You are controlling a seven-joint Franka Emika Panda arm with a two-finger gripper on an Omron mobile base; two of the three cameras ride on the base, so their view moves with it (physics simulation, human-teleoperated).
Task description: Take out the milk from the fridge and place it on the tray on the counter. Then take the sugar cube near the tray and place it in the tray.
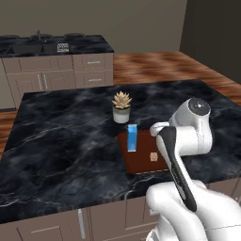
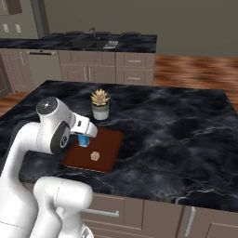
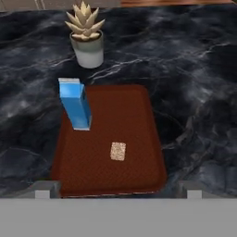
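Fingers: tips point(image 3: 44, 190) spread wide, holding nothing, above the tray's near edge.
Sugar cube point(image 3: 118, 151): lying inside the tray point(image 3: 134, 115).
Milk point(image 3: 75, 104): upright on the tray's left side.
Counter point(image 3: 194, 83): bears the tray; potted succulent point(image 3: 86, 39) just beyond.

You see soft, even, dimmish rendered light; the bench point(image 1: 61, 141) shows faint sheen without glare, and everything looks slightly blurred, low-resolution.

Succulent, far desk and wood floor

A spiky tan succulent point(image 3: 84, 21) in a small white pot point(image 3: 88, 53) stands upright, ahead of the hand. Well beyond it, a black-topped desk point(image 1: 56, 46) on beige cabinets point(image 2: 88, 69) carries a sink point(image 2: 92, 42); the floor point(image 1: 155, 66) is reddish wood.
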